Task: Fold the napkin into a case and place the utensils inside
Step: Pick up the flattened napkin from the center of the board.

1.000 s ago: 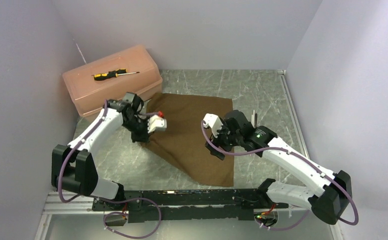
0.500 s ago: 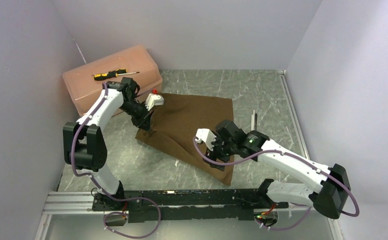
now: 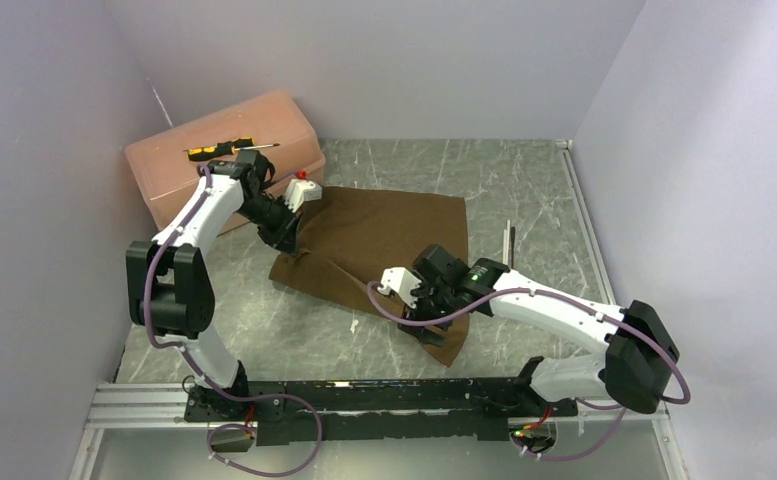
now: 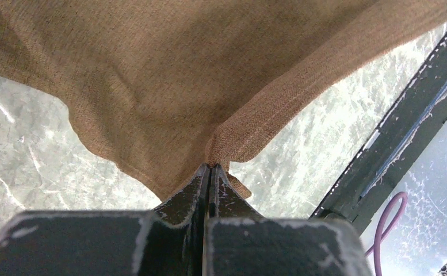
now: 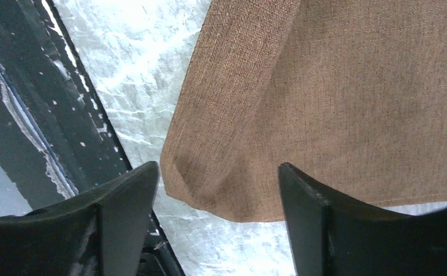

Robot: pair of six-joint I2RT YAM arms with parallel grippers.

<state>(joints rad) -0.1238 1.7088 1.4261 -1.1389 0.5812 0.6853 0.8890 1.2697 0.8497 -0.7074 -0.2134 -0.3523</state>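
Dark brown woven napkin (image 3: 379, 255) spread on marble-patterned table (image 3: 524, 190), hemmed edges, left corner lifted and creased, near-right corner flat. Pinched at left corner by left gripper (image 4: 210, 168), jaws clamped tight on hem. Near-right corner framed between fingers of right gripper (image 5: 218, 190), jaws spread wide, nothing held. Thin silvery utensil (image 3: 509, 240) lying just right of cloth. Pink box (image 3: 226, 155) at back left, yellow-black screwdriver (image 3: 226, 149) on lid.
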